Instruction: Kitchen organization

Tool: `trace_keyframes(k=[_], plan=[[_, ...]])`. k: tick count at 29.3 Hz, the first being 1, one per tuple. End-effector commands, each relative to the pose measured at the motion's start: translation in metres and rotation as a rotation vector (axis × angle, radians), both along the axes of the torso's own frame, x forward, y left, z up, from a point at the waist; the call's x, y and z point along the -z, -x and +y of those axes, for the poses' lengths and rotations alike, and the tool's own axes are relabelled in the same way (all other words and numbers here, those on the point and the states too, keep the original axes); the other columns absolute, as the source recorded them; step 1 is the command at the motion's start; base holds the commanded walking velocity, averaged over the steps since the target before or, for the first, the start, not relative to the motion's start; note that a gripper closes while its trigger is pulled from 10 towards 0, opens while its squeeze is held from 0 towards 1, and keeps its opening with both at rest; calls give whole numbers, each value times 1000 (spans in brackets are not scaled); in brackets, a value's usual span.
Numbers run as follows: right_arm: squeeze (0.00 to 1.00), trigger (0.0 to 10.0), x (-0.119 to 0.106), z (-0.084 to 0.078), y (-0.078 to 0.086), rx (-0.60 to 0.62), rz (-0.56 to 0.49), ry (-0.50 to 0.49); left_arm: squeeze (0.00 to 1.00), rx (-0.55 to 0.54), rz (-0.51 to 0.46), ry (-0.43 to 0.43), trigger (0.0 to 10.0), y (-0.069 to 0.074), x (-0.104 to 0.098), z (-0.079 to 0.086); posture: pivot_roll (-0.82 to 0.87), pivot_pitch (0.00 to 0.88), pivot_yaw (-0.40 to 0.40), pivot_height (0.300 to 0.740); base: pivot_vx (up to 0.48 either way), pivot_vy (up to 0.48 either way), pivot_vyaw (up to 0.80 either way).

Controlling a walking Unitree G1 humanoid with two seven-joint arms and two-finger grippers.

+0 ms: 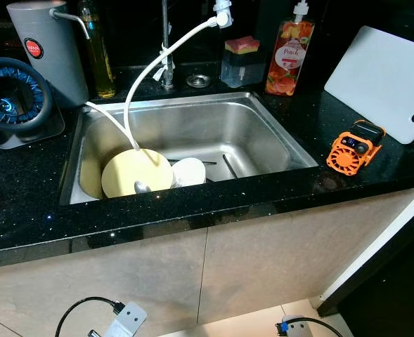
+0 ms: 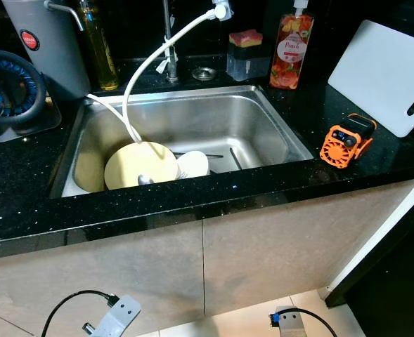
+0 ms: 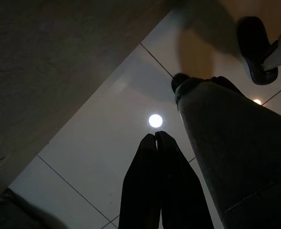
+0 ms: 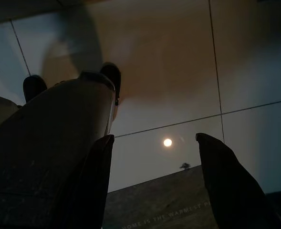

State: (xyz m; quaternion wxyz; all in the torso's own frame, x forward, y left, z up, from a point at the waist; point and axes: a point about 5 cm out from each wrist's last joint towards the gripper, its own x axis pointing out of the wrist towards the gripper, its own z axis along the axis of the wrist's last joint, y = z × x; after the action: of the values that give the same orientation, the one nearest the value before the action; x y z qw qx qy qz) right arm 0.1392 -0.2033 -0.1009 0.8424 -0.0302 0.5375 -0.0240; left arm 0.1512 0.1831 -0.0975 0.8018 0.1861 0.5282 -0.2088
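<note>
- Far left of the head view: a round black fan-like appliance with a blue glow (image 1: 13, 98) sits on the black speckled stone countertop (image 1: 24, 203), and behind it stand a tall grey canister with a red badge (image 1: 46, 49) and a slim bottle of yellow oil (image 1: 98, 53).
- Centre: the stainless steel sink (image 1: 263, 133) holds a pale yellow round plate (image 1: 129, 172) leaning at its lower left, a metal spoon (image 1: 142, 187) resting against it, and a small white bowl (image 1: 190, 170) just beside it to the right. A white flexible hose (image 1: 157, 60) arcs from the upper centre down to the plate.
- Behind the sink: a clear soap holder topped with a pink-and-yellow sponge (image 1: 240, 60), then an orange peach-labelled pump bottle (image 1: 289, 56).
- Right: a small orange-and-black handheld gadget (image 1: 355, 146) lies on the counter, near a white plastic cutting board (image 1: 386, 81) in the upper right.
- Both arms hang idle low in front of the beige cabinet. The left gripper (image 3: 155, 138) points at the tiled floor, fingers pressed together and empty — the right gripper (image 4: 154, 138) is spread wide, also empty.
- Judgement: the tidying looks not yet begun. The next move likely calls for raising an arm over the counter edge and reaching down into the sink for the dishes — the wet, tilted plate may slip.
</note>
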Motion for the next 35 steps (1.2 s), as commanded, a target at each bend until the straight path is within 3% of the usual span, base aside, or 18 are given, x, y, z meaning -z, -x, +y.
trace_keyframes(k=[1,14,23,35], plan=[[0,10000,2,0,6,-2,24,3,0,29,155,3,10000,38,13,-5,51,40,-23,740,0,0,0],[0,10000,-5,-1,-16,19,4,3,0,33,165,15,10000,41,14,-5,31,62,-7,740,0,0,0],[0,10000,-5,-6,-13,29,6,12,0,60,191,16,10000,54,17,-7,-24,64,13,740,0,0,0],[0,10000,-5,-12,-8,33,11,11,0,48,178,-3,10000,51,17,-3,2,64,14,740,0,0,0]])
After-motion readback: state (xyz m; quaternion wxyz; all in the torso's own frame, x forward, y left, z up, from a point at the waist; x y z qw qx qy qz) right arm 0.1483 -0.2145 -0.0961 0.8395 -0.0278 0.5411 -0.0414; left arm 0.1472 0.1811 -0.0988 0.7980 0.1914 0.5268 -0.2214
